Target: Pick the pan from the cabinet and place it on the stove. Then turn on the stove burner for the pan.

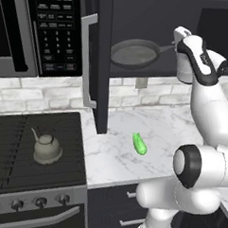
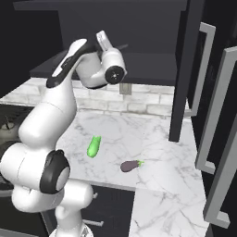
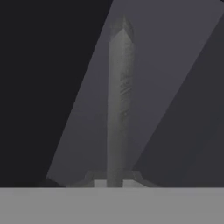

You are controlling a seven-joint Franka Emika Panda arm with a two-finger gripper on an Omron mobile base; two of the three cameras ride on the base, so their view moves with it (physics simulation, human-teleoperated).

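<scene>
The dark-grey pan (image 1: 135, 54) sits inside the open black cabinet (image 1: 102, 63), its long thin handle pointing right. My gripper (image 1: 176, 43) reaches into the cabinet opening and is shut on the end of that handle. In the hand view the pan handle (image 3: 118, 100) runs straight up from between my fingertips (image 3: 114, 181). From the right, my gripper (image 2: 103, 38) points into the cabinet (image 2: 139, 28). The stove (image 1: 15, 129) lies at the lower left, with a row of dark knobs (image 1: 40, 203) on its silver front.
A pale-grey kettle (image 1: 47, 148) stands on the stove's grate. A microwave (image 1: 39, 31) hangs above it. On the marble counter (image 1: 113, 158) lie a green vegetable (image 1: 140, 144) and a small eggplant (image 2: 130, 165). Open cabinet doors (image 2: 183, 69) with silver bar handles flank the arm.
</scene>
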